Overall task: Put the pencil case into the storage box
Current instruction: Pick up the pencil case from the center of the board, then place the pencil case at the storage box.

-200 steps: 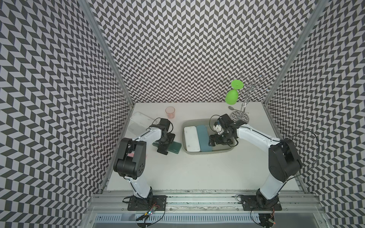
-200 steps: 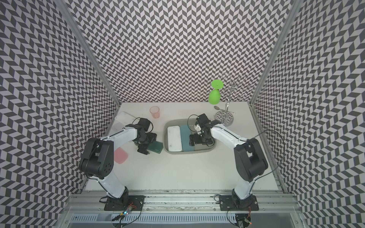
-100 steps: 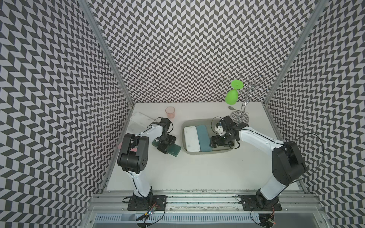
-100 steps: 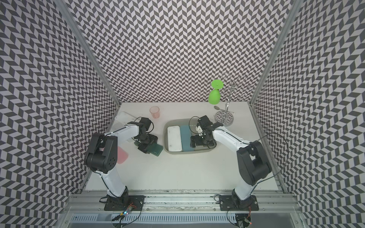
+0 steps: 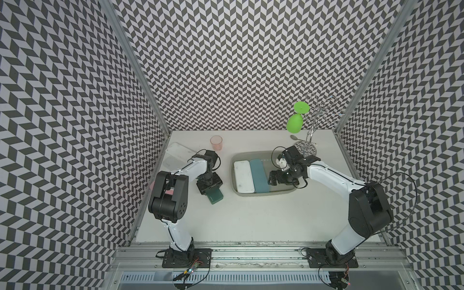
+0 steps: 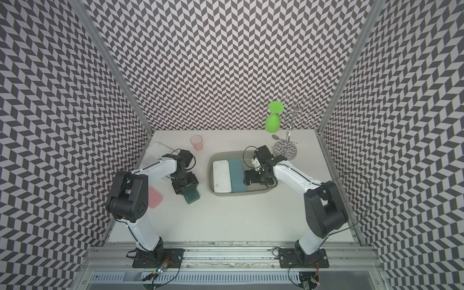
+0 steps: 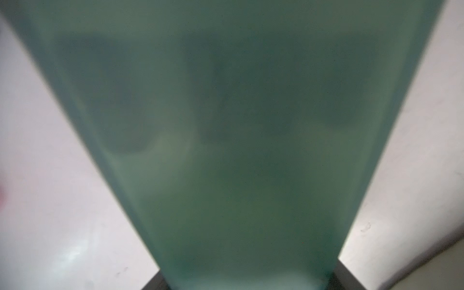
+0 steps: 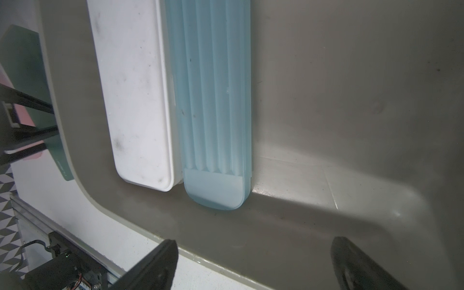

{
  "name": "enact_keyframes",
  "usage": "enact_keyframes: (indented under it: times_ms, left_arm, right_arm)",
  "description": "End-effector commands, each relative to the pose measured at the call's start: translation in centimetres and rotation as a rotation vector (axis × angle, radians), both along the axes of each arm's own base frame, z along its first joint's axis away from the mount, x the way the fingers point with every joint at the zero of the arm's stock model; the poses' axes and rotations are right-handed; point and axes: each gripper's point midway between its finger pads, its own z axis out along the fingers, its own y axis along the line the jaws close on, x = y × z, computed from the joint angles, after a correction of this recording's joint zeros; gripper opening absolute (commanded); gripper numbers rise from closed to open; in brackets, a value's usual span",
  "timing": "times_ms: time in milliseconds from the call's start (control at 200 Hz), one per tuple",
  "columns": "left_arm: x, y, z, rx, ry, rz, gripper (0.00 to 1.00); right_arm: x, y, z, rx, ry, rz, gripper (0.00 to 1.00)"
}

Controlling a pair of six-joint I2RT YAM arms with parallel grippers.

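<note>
Pencil case [image 5: 215, 198] lies between the left fingers [image 7: 345, 281].

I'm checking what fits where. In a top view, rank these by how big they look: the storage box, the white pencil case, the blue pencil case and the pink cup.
1. storage box
2. white pencil case and blue pencil case: about alike, not ranked
3. pink cup

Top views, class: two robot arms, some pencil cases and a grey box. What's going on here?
The left gripper is down over a green case on the table beside the box, its fingers straddling it; whether it grips is unclear. A white case and a blue case already lie side by side in the box. The right gripper hovers open over the box's free part.
</note>
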Motion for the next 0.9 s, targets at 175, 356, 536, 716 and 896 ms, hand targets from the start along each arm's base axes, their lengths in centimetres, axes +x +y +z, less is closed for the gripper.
enact_keyframes:
  times_ms: [175, 356, 536, 716, 896]
  left_arm:
    - [5.3, -3.0, 10.2, 0.166, -0.221, -0.297, 0.68]
    - [7.0, -9.7, 12.1, 0.051, -0.253, -0.383, 0.68]
    - [7.6, -18.1, 11.9, -0.042, -0.250, -0.468, 0.68]
    - [7.0, -26.3, 9.7, -0.228, -0.212, -0.477, 0.68]
    - [6.2, -30.7, 8.3, -0.315, -0.193, -0.447, 0.68]
  right_arm:
    - [2.2, -2.8, 2.2, 0.075, -0.048, -0.110, 1.00]
    - [3.3, -6.5, 2.8, 0.065, -0.064, -0.188, 0.99]
    - [3.1, -9.2, 2.5, 0.033, -0.069, -0.216, 1.00]
    - [2.2, -10.7, 1.9, 0.029, -0.069, -0.242, 1.00]
    - [1.3, -11.7, 1.5, 0.032, -0.069, -0.257, 1.00]
